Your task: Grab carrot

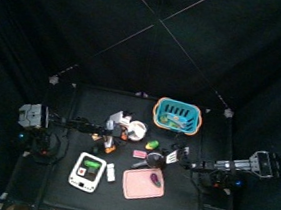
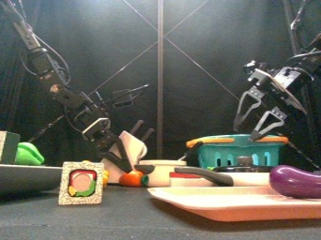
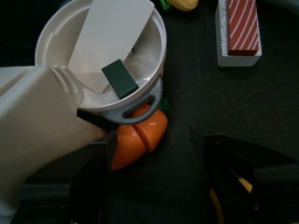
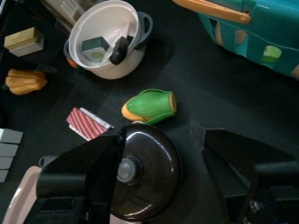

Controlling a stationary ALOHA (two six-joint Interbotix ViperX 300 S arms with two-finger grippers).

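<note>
Top view: the left gripper (image 1: 116,128) reaches in over the middle of the table (image 1: 70,95), beside a white cup (image 1: 135,130). The right gripper (image 1: 175,160) hangs over the pink board (image 1: 143,186), open above what looks like a dark lid. The carrot is just a small orange spot here. A blue basket (image 1: 178,112) stands farther back, on the right gripper's side.

Front view: the carrot (image 2: 130,177) lies on the table just below and slightly to the right of the left gripper (image 2: 111,141), with the white cup (image 2: 135,150) right above it. The right gripper (image 2: 264,117) hangs high, well apart from the carrot.

Left wrist view: the carrot (image 3: 136,141) lies straight ahead of the 2 jaws, which stand spread wide with nothing between them. It is half tucked under the rim of the white cup (image 3: 105,57), and its long axis runs roughly along the reach, slightly slanted. The cup crowds the approach.

Right wrist view: the carrot (image 4: 24,81) sits far off to the side, beyond the cup (image 4: 103,39). The right jaws are open above a black lid (image 4: 140,171).

The left arm is clearly nearer, so the grab looks like its job: forward and down, jaws straddling the carrot's sides.
</note>
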